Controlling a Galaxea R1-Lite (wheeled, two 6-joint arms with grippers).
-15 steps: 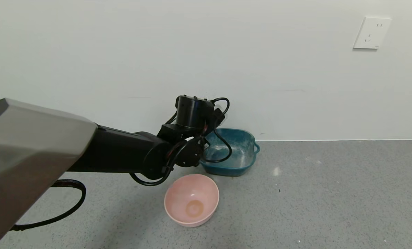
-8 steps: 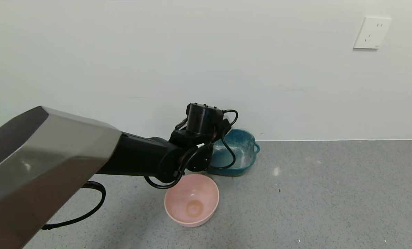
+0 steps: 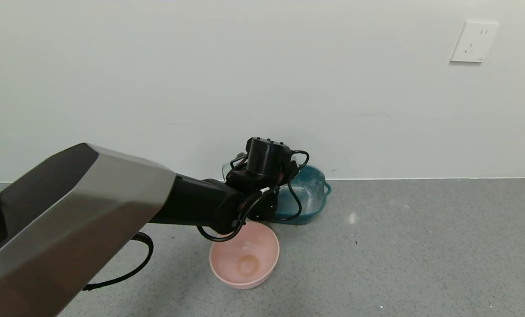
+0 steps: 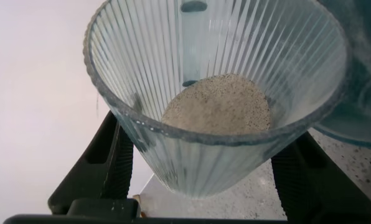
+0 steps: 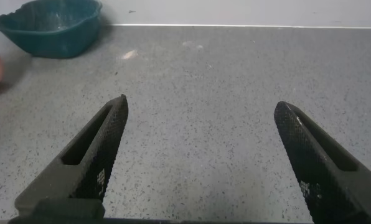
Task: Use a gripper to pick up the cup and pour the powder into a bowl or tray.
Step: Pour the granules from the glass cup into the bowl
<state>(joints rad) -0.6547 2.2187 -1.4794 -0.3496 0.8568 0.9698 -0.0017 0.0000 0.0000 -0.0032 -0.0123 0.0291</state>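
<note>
The clear ribbed plastic cup [image 4: 216, 93] of pale powder [image 4: 218, 112] is held tight by the black left gripper [image 4: 213, 165] beside the teal square dish [image 3: 308, 193], so it needs tipping over that dish next, while the right gripper [image 5: 204, 155] is parked wide open and empty.

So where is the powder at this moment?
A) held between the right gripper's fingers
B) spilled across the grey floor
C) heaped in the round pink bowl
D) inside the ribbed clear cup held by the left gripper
D: the left wrist view shows the powder lying inside the ribbed clear cup, clamped in the left gripper.

No readable text anywhere; wall socket [image 3: 474, 42] markings perhaps symbols.
</note>
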